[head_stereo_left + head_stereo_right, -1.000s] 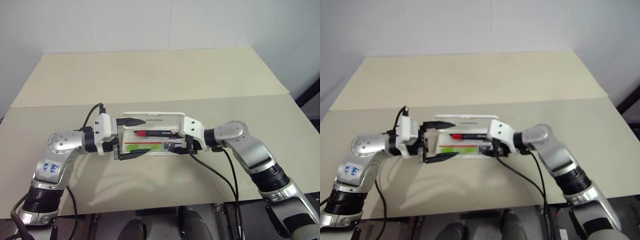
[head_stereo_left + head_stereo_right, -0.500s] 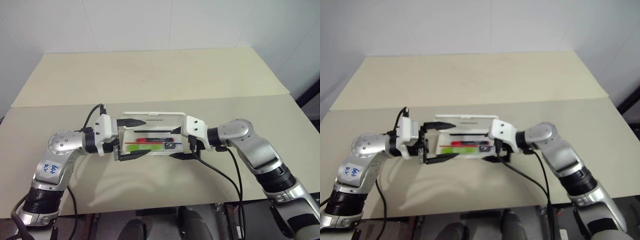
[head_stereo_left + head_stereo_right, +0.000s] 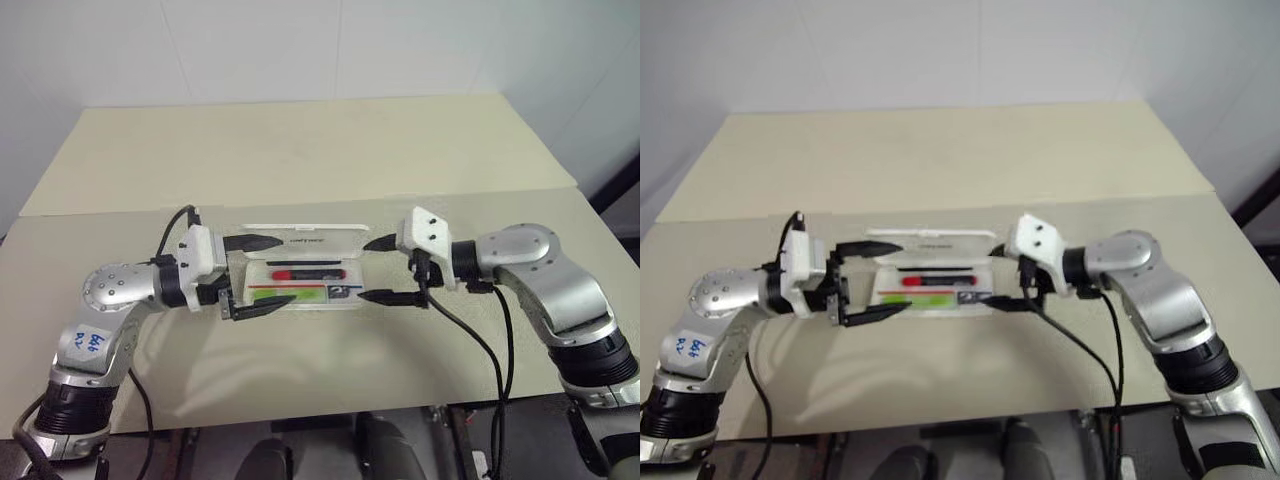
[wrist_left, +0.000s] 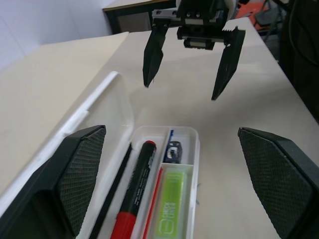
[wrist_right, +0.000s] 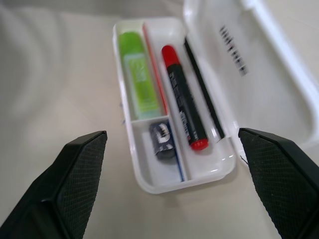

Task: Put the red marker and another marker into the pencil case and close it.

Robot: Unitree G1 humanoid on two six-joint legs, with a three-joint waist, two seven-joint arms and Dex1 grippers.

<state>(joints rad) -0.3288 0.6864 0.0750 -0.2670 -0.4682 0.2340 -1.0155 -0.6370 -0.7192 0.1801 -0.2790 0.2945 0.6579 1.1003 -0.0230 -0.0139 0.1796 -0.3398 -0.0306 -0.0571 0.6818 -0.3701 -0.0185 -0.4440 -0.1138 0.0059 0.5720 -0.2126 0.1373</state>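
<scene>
The white pencil case (image 3: pixel 345 303) lies open on the table with its lid (image 3: pixel 305 239) tilted back. The red marker (image 3: pixel 305 272) lies in its rear slot. In the front slot lies the lime-green highlighter (image 3: pixel 300 294), the other marker. My left gripper (image 3: pixel 285 270) is open, its fingers straddling the case's left end: one by the lid, one along the front wall. Just off the case's right end my right gripper (image 3: pixel 363 270) hovers open, holding nothing. In the right wrist view the red marker (image 5: pixel 183 97) and the highlighter (image 5: pixel 137 74) lie side by side.
A small dark object (image 5: pixel 162 139) sits in the case's little end compartment. Black cables hang from both wrists over the table's near edge (image 3: pixel 300 405). The beige table (image 3: pixel 320 150) stretches bare behind the case.
My right gripper has opened wider and pulled up and to the right, away from the case's right end. The red marker stays in the case. The left gripper has moved slightly to the left.
</scene>
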